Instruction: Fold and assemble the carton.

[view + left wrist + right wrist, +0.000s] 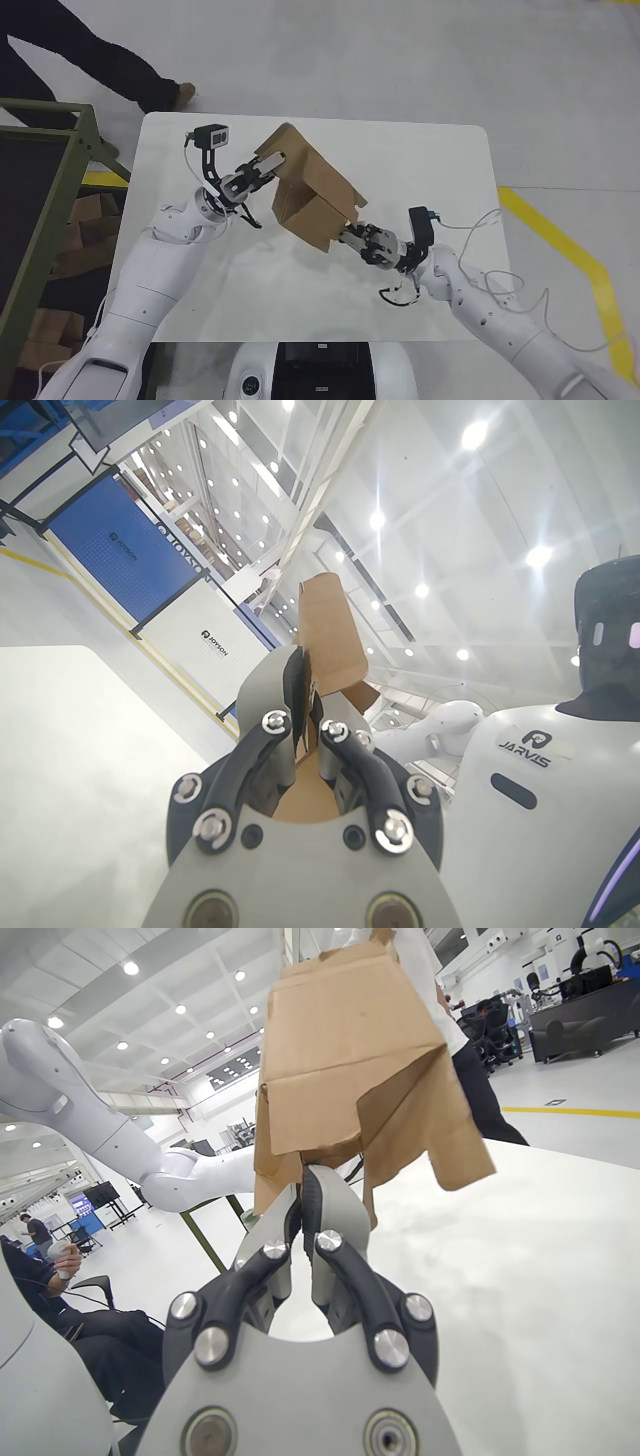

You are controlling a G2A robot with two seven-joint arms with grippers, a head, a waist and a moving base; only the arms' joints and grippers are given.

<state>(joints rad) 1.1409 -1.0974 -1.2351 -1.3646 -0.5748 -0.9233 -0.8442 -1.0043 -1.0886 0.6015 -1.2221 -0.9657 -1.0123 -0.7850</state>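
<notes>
Carton (312,190), partly opened, hangs over the white bench (430,160), spanning the gap between your two sets of jaws: your left jaws are clenched on one edge of it, your right jaws pinch a ragged flap at the opposite side.

white tabletop in a bright hall

a white tabletop (420,170) with rounded corners stands on a pale grey floor (400,60). a yellow line (560,234) runs along the floor past the tabletop's right side. just beside its left edge is a green metal frame (58,185), with brown cardboard scraps (85,215) lying below it. farther off in the room, a blue panel (115,550) stands next to a white perforated panel (200,635), under round ceiling lights (474,435), and dark workbenches (575,1033) line the far side.
</notes>
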